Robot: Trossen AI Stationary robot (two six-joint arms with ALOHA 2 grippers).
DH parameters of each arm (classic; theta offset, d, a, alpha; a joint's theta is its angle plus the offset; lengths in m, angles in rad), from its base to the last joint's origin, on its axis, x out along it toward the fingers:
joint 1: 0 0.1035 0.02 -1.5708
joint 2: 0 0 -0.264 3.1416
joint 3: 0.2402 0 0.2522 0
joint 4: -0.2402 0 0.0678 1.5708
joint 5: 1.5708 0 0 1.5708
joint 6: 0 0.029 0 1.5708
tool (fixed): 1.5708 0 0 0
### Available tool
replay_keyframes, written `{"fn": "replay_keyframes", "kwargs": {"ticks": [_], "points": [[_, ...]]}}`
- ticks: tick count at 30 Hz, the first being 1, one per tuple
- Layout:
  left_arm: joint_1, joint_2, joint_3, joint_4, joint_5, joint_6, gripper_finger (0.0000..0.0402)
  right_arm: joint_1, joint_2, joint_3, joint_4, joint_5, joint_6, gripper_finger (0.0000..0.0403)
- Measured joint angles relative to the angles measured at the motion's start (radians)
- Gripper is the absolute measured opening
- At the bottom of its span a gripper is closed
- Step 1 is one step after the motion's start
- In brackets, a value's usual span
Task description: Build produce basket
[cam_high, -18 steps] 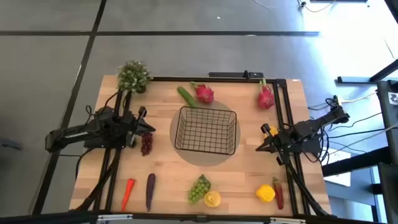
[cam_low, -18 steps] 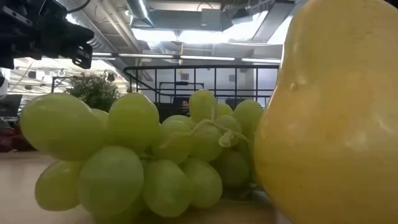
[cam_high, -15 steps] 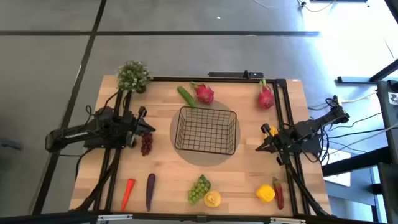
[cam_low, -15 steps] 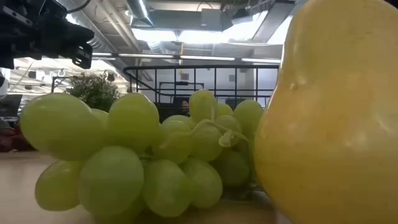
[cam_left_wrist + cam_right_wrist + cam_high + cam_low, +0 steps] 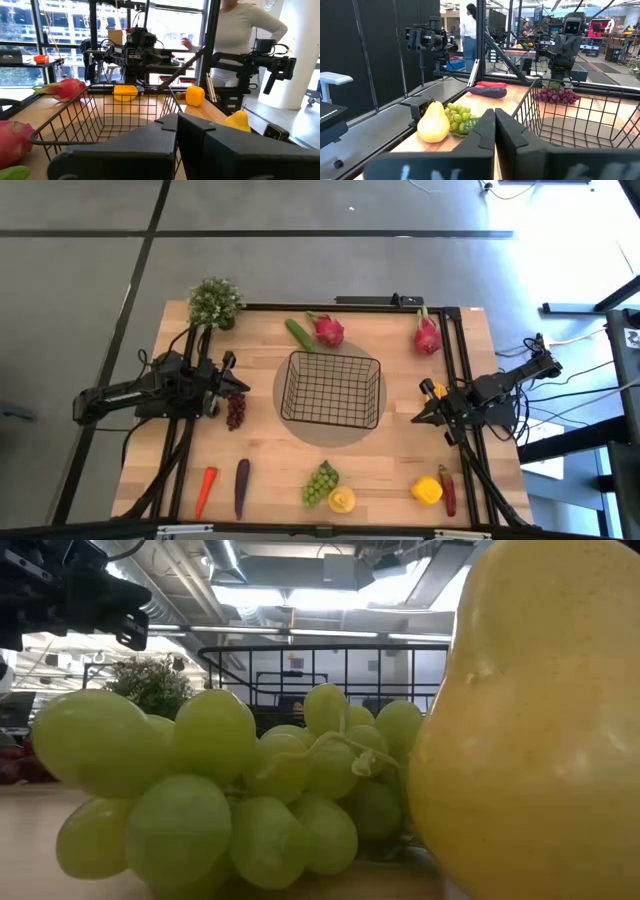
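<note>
The black wire basket [image 5: 330, 388] stands mid-table, with no produce in it. My left gripper [image 5: 243, 387] hovers shut at its left side, above the purple grapes [image 5: 236, 411]. My right gripper [image 5: 415, 417] hovers shut at the basket's right side. The cucumber [image 5: 298, 334] and two dragon fruits [image 5: 328, 330] [image 5: 427, 335] lie on the far side. Carrot [image 5: 205, 490], eggplant [image 5: 241, 485], green grapes [image 5: 320, 483], pear [image 5: 342, 500], yellow pepper [image 5: 426, 490] and chili [image 5: 447, 490] lie along the near edge. In the low view the green grapes [image 5: 220, 790] and pear [image 5: 530, 740] fill the foreground.
A bushy potted plant [image 5: 214, 302] stands at the far left corner. A small yellow item [image 5: 432, 389] lies beside the right arm. A black frame rail [image 5: 460, 360] runs along the table's far and right sides. A person in white [image 5: 245, 30] stands beyond the table.
</note>
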Motion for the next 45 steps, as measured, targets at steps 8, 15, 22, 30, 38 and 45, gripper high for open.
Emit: {"fn": "replay_keyframes", "kwargs": {"ticks": [8, 15, 22, 30, 38, 45], "points": [[0.000, 0.000, 0.000, 0.000, 0.000, 0.000, 0.0000, 0.000, 0.000, 0.000, 0.000, 0.000, 0.000, 0.0000], [0.000, 0.000, 0.000, 0.000, 0.000, 0.000, 0.0000, 0.000, 0.000, 0.000, 0.000, 0.000, 0.000, 0.0000], [0.000, 0.000, 0.000, 0.000, 0.000, 0.000, 0.0000, 0.000, 0.000, 0.000, 0.000, 0.000, 0.000, 0.0000], [0.000, 0.000, 0.000, 0.000, 0.000, 0.000, 0.0000, 0.000, 0.000, 0.000, 0.018, 0.006, 0.002, 0.0000], [0.000, 0.000, 0.000, 0.000, 0.000, 0.000, 0.0000, 0.000, 0.001, 0.021, 0.092, 0.016, -0.003, 0.0000], [0.000, 0.000, 0.000, 0.000, 0.000, 0.000, 0.0000, 0.000, 0.088, 0.206, -0.149, 0.149, 0.015, 0.0000]]}}
